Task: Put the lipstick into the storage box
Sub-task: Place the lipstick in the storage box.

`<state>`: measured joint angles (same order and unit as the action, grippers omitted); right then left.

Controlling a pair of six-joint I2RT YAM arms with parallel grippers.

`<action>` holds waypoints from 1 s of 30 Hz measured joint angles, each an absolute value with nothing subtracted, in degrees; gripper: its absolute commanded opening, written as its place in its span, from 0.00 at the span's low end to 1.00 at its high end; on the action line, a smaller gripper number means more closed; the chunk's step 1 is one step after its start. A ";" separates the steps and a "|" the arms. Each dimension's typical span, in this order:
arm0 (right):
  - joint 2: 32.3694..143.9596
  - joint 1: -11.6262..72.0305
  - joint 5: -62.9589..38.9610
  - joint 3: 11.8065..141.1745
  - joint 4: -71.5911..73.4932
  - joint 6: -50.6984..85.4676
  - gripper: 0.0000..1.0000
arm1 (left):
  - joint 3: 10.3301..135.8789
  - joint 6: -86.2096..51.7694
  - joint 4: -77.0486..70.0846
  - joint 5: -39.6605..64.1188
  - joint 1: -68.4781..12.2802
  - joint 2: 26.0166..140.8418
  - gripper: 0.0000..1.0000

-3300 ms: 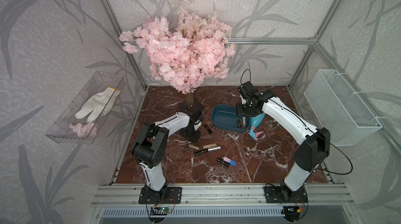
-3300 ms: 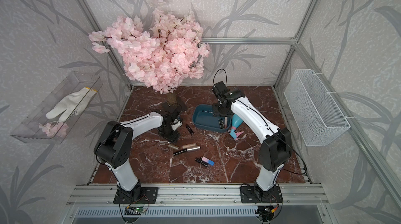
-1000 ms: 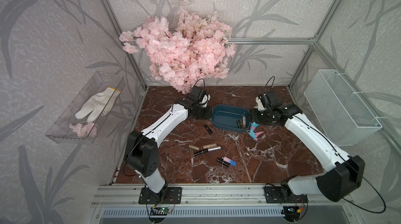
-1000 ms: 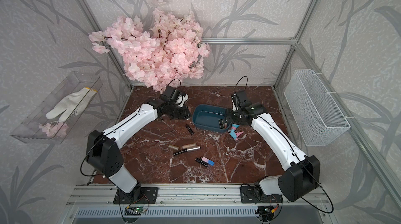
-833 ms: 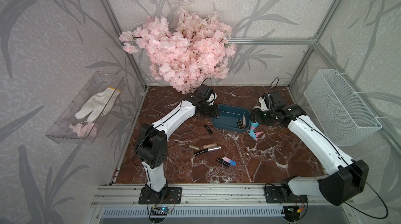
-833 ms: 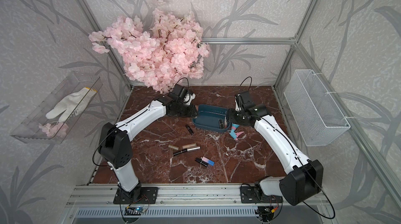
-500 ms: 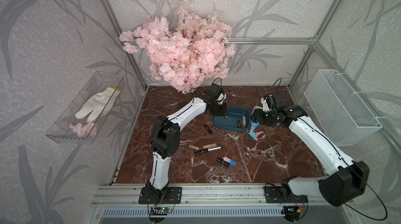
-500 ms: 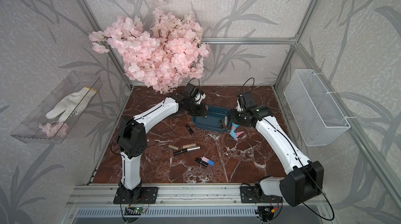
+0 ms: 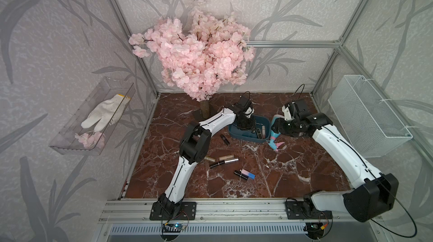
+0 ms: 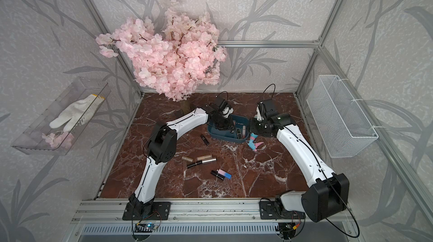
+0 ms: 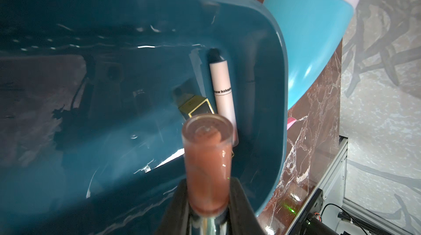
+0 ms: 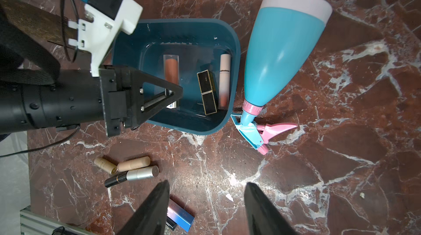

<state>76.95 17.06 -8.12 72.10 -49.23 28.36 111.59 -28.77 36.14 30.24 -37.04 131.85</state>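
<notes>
Over the storage box [image 11: 281, 81], the left hand [image 11: 208, 189] grips the lipstick [image 11: 207, 154].

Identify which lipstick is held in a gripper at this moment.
The clear tube with terracotta fill, clamped in the left gripper over the storage box. The black-and-gold one and the white tube lie loose inside; the rest lie on the table.

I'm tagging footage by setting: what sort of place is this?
Likely a staged robot test cell, not a home: aluminium frame, wallpapered panels, artificial blossom tree on a marble-look tabletop.
</notes>
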 measured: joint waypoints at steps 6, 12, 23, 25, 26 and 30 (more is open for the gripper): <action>77.21 16.40 -8.58 72.10 -49.43 27.83 0.57 | 111.59 -30.28 35.05 31.29 -37.06 134.08 0.09; 77.65 16.21 -9.63 71.22 -49.21 27.79 0.57 | 111.59 -30.76 34.81 31.46 -36.93 135.48 0.20; 77.91 16.12 -10.15 70.91 -49.17 27.57 0.57 | 111.59 -31.99 34.11 31.77 -36.95 137.40 0.30; 77.91 16.01 -10.15 70.91 -49.15 27.57 0.58 | 111.59 -32.10 34.00 31.86 -36.88 137.40 0.33; 77.91 15.99 -10.15 70.91 -49.15 27.57 0.57 | 111.59 -32.21 33.91 31.88 -36.86 137.40 0.34; 77.91 15.88 -10.17 70.89 -49.15 27.59 0.57 | 111.59 -32.34 33.76 32.14 -36.69 137.40 0.40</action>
<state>77.91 15.88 -10.17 70.89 -49.15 27.59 111.59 -32.34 33.76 32.14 -36.69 137.40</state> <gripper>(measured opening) 0.574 0.388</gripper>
